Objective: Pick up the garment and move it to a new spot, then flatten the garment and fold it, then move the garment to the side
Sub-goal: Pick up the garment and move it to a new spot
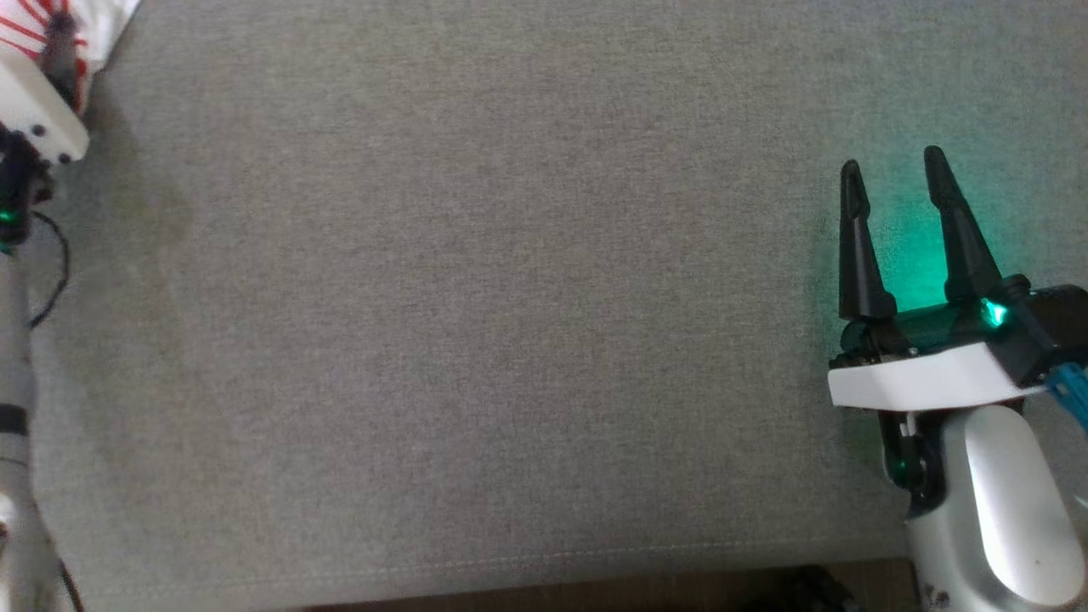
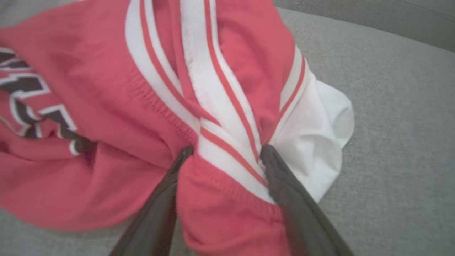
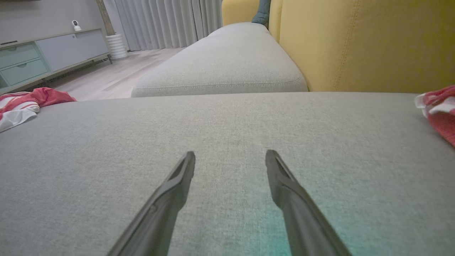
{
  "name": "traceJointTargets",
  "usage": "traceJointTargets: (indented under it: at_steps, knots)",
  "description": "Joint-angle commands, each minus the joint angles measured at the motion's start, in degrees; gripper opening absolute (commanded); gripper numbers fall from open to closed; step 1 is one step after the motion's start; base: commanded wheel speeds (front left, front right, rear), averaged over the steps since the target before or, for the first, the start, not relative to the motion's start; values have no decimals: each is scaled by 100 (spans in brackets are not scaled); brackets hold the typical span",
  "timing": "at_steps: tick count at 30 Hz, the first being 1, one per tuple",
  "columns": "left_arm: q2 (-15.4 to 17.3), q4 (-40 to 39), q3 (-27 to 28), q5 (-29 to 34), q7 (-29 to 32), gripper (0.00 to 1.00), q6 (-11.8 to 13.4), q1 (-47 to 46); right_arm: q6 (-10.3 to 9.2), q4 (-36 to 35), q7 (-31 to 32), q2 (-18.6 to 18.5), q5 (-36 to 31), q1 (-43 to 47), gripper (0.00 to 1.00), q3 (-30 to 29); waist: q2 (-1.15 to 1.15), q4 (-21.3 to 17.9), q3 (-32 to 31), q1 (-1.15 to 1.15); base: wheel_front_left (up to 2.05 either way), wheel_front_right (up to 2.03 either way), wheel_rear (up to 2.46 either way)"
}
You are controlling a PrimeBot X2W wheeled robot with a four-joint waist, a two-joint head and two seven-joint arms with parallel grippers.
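The red-and-white garment [image 2: 89,106] lies bunched at the far left of the grey sofa cushion [image 1: 476,297]. The left end effector [image 2: 225,153] has its 2 fingers apart, with a striped fold between them. The right end effector [image 1: 892,174] is also spread, over bare cushion on the right.

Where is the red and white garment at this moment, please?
The garment lies bunched at the far left corner of the grey cushion in the head view, a fold of it between the open fingers of the left hand.
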Motion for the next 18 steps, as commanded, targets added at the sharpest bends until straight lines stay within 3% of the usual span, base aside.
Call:
traceJointTargets:
  at_steps: [1,2,3,18]
  knots:
    - [372,-24,154,-33,52,49,12,-149,-5,-167,-51,-16,25,-25,100,129,0,-39,36,-1,0,0,0]
    - [403,33,139,-27,41,15,-17,-172,-5,-153,-59,-16,29,-29,100,128,0,-35,28,-1,0,0,0]
    - [425,69,141,-24,-14,0,-20,-205,-5,-138,-68,-16,30,-35,100,125,0,-26,9,-1,0,0,0]
    - [568,-46,-227,237,-852,0,-262,-588,-5,286,-217,-16,208,71,100,181,0,139,-1166,-1,0,0,0]
